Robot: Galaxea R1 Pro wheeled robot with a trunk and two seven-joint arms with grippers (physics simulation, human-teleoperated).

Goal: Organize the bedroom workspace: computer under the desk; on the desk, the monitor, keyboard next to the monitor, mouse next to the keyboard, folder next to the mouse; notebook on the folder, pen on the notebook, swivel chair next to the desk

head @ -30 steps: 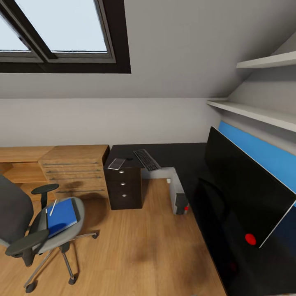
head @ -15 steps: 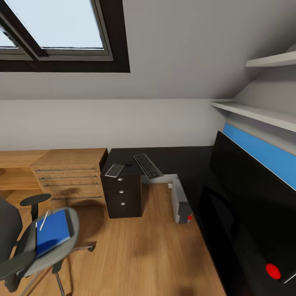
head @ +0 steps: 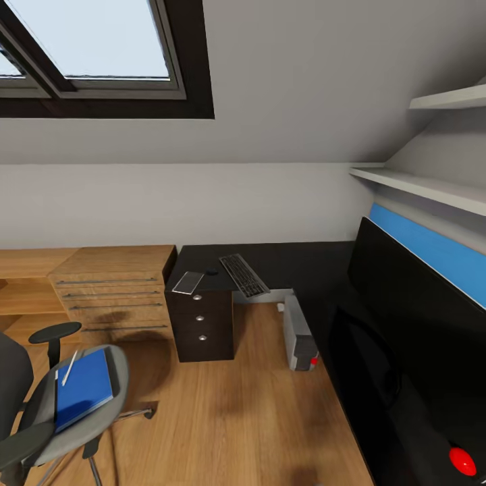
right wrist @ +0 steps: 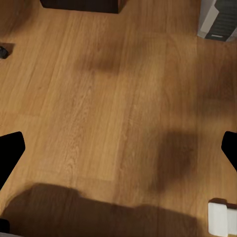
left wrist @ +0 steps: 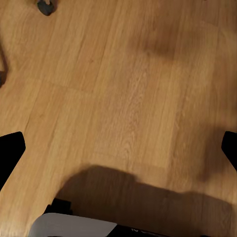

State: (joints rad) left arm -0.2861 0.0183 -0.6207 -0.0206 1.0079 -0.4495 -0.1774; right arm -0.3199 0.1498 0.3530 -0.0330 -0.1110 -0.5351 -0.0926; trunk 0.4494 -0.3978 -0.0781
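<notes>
The desk (head: 297,260) has a glossy black top that runs along the back wall and down the right side. On it the black monitor (head: 418,337) stands at the right, in front of the blue back panel. The keyboard (head: 243,275) lies at an angle over the drawer end, with the small dark mouse (head: 212,272) beside it and a thin grey slab (head: 188,281), apparently the notebook. The computer (head: 300,334) sits on the floor under the desk. At lower left, the swivel chair (head: 40,432) carries the blue folder (head: 82,388) with a white pen (head: 69,368) on it. My left gripper (left wrist: 118,153) and right gripper (right wrist: 118,148) hang open over bare floor.
A light wooden chest (head: 111,290) with bar handles stands left of the desk's dark drawers (head: 200,324). White shelves (head: 432,189) jut from the right wall under the sloped ceiling. Wooden floor (head: 223,412) lies between the chair and the desk. A chair castor (left wrist: 45,7) is near my left gripper.
The head view has shifted, so the chair sits lower and further left in the picture and the monitor fills more of the right. No object has moved.
</notes>
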